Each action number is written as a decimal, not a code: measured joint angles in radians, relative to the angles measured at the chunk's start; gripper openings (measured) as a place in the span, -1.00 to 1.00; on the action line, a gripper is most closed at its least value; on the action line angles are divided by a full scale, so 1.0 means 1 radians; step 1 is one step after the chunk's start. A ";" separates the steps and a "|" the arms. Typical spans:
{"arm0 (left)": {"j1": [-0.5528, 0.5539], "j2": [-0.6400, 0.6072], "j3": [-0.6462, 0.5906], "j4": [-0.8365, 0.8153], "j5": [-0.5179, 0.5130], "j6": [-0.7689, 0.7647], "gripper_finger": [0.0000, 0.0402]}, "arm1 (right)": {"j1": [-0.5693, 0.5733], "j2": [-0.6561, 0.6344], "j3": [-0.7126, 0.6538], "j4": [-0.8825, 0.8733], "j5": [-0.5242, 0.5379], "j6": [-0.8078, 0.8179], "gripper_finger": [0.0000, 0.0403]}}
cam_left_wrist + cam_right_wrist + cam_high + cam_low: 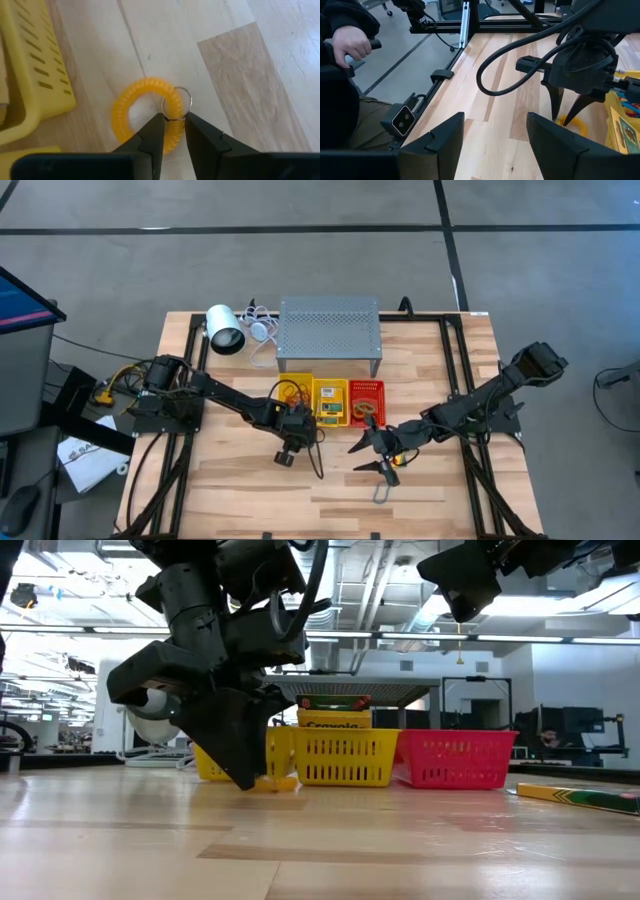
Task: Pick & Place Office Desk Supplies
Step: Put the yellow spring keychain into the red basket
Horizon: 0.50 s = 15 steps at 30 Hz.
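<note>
An orange coil ring (142, 112) with a small metal key ring (177, 102) lies flat on the wooden table, just in front of the yellow baskets (330, 402). My left gripper (174, 125) points steeply down onto it and is shut on its coil; the low view shows the gripper (245, 775) at the table top beside the ring (275, 783). My right gripper (372, 452) hangs open above the table to the right of it, nothing between its fingers (455, 132). A crayon box (335, 722) stands in the middle yellow basket. My left gripper pinches the coil's band (172, 114) between its two fingertips, right where the metal key ring is threaded on. The fingers come from above, slanting down, and stand across the band. The ring lies flat on the table.
A red basket (366, 402) stands right of the yellow ones, with the grey perforated stand (330, 335) and the white lamp (225, 330) behind. A grey clip (382, 490) lies near the front edge. A flat yellow-and-green box (585, 798) lies at the right. A person's hand (350, 45) shows beyond the table.
</note>
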 joint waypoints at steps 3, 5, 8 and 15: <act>-0.001 0.000 0.000 0.001 0.002 0.000 -0.73 | 0.000 0.000 0.000 0.000 0.000 0.000 0.05; -0.003 0.000 0.000 0.009 0.002 -0.001 -0.79 | 0.000 0.000 0.000 0.000 0.000 0.000 0.05; -0.009 0.000 0.000 0.026 0.002 -0.004 -0.88 | 0.000 0.000 0.000 -0.004 0.000 0.000 0.05; -0.026 -0.008 0.002 0.064 0.010 -0.033 -0.92 | 0.000 0.000 0.000 -0.005 0.000 0.001 0.05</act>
